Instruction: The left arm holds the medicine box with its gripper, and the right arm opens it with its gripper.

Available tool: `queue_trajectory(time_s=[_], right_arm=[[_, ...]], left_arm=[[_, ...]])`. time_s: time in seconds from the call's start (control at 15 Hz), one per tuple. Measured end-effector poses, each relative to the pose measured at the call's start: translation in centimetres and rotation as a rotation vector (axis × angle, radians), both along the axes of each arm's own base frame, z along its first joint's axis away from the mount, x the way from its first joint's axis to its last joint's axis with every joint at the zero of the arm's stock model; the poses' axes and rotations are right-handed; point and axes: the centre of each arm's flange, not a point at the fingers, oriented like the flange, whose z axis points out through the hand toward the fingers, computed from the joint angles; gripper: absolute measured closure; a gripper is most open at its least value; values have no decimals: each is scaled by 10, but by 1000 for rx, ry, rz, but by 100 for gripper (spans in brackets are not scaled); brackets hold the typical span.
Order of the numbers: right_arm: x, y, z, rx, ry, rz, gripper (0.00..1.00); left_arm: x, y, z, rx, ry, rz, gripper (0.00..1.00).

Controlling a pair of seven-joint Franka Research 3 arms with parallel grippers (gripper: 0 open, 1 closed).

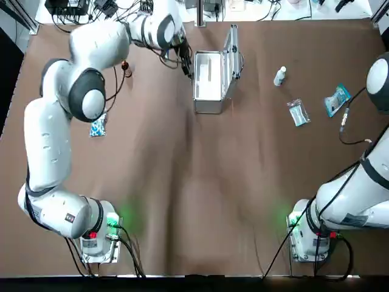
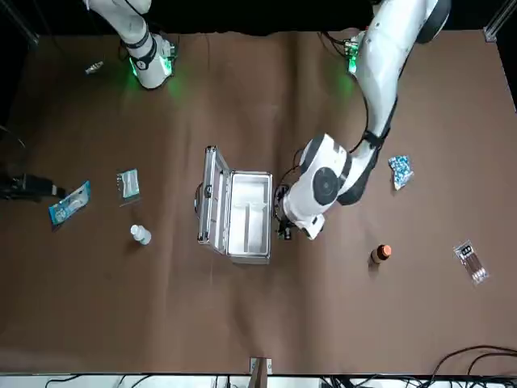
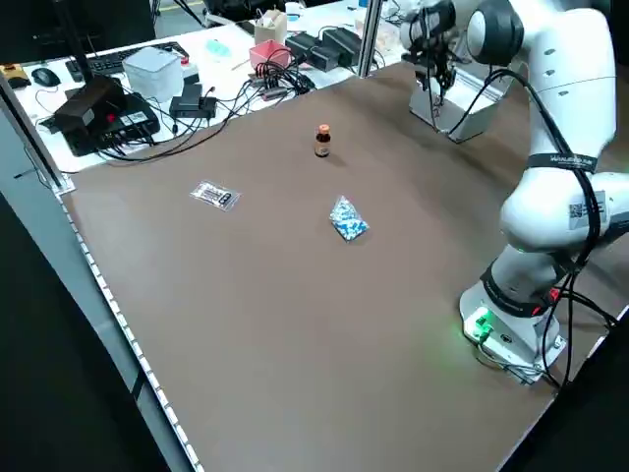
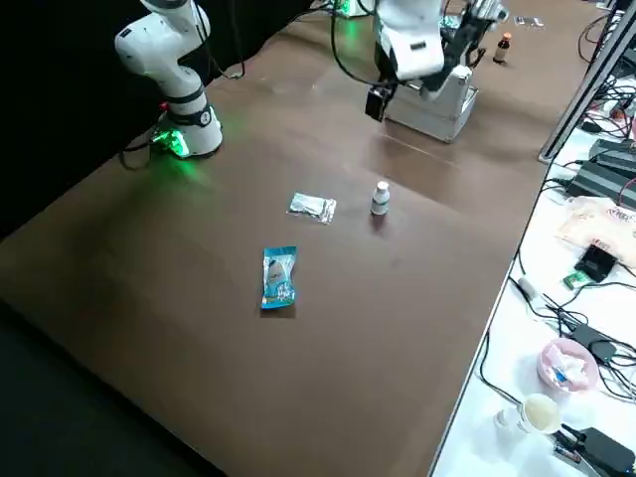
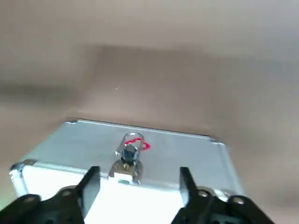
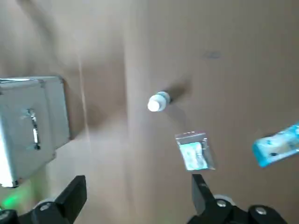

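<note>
**Lid up, my pincers loose: the opening looks done**

The medicine box [image 1: 207,85] sits on the brown table with its lid [image 1: 231,53] standing upright along the side away from my left arm, and the white inside is bare to the overhead camera. I judge the opening step finished.

My left pincer [image 5: 138,179] is at the box's latch side. Its fingers [image 5: 88,181] are spread to either side of the latch [image 5: 127,156] and pinch nothing that I can see. Whether a finger brushes the wall, I cannot tell.

My right pincer [image 6: 138,196] hangs well away from the box, on the lid side, above the table. It is also spread and empty, and a small white bottle [image 6: 159,101] and a clear packet [image 6: 194,151] lie below it.

What remains, as I read it, is to clear off. The left pincer should back straight away from the latch wall, fingers kept wide, so that it neither drags the light box nor jolts the lid shut. The right needs nothing more near the box.
</note>
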Motion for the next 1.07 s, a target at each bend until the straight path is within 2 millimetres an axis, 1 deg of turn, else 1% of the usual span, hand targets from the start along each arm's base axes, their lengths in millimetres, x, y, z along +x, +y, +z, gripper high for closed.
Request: queue_trajectory(time_s=[0.13, 0.2, 0.33, 0.53, 0.67, 0.87, 0.93, 1.0, 1.07], right_arm=[[-7, 2, 17, -55, -22, 10, 1], [-9, 5, 24, -64, -31, 14, 1], [-14, 7, 33, -78, -41, 17, 1], [-26, 3, 41, -125, -54, 12, 1], [-37, 5, 46, -135, -103, 3, 1], [-59, 19, 51, -144, -140, -9, 1], [-65, 24, 52, -157, -140, -9, 1], [-69, 33, 53, -180, -138, -11, 1], [-69, 36, 52, -185, -135, -18, 1]], left_arm=[[10, 26, 31, 30, -18, -17, 5], [13, 39, 45, 48, -29, -61, 0], [12, 59, 67, 76, -36, -193, 0], [7, 80, 92, 112, -48, -395, 0], [6, 96, 107, 120, -53, -494, 0], [11, 131, 125, 153, -56, -595, 0], [12, 143, 130, 157, -54, -635, 0], [10, 161, 138, 162, -28, -714, 0], [7, 168, 142, 161, -8, -759, 0]])
